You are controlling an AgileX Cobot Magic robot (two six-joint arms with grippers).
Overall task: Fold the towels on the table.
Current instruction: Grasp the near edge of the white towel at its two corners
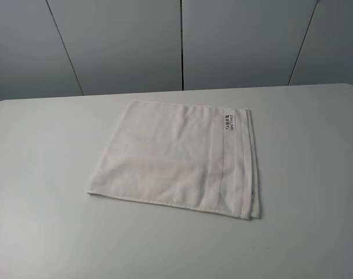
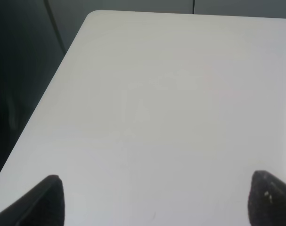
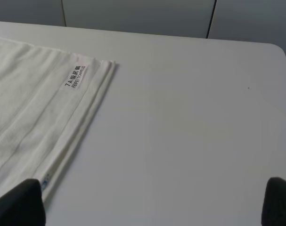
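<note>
White terry, the towel (image 1: 176,154) lies flat about the middle of the table (image 1: 42,232), a little right of centre. It looks already doubled at least once: along its right side the edges lie stacked one on another. Its tag (image 1: 229,122) sits at the far right corner, and the border stripe (image 1: 220,168) runs near to far just inside that side. The outline is close to square, so I judge the line that matters to be that layered right edge, running near to far.

Neither of my arms shows in the high view. My right gripper (image 3: 150,205) is spread wide and holds nothing, its fingertips (image 3: 20,202) well apart over bare table. The towel's right edge and tag show in that wrist view, with the near right corner just beside one fingertip, so the cloth lies close by, to this gripper's left. My left gripper (image 2: 157,202) is also spread wide and empty, and its camera shows mostly bare table and a rounded corner, with just a sliver of cloth at the right edge.

I judge the right arm the nearer, well placed to take the right edge and carry it leftward; the left would first have to come in toward the towel's left side
</note>
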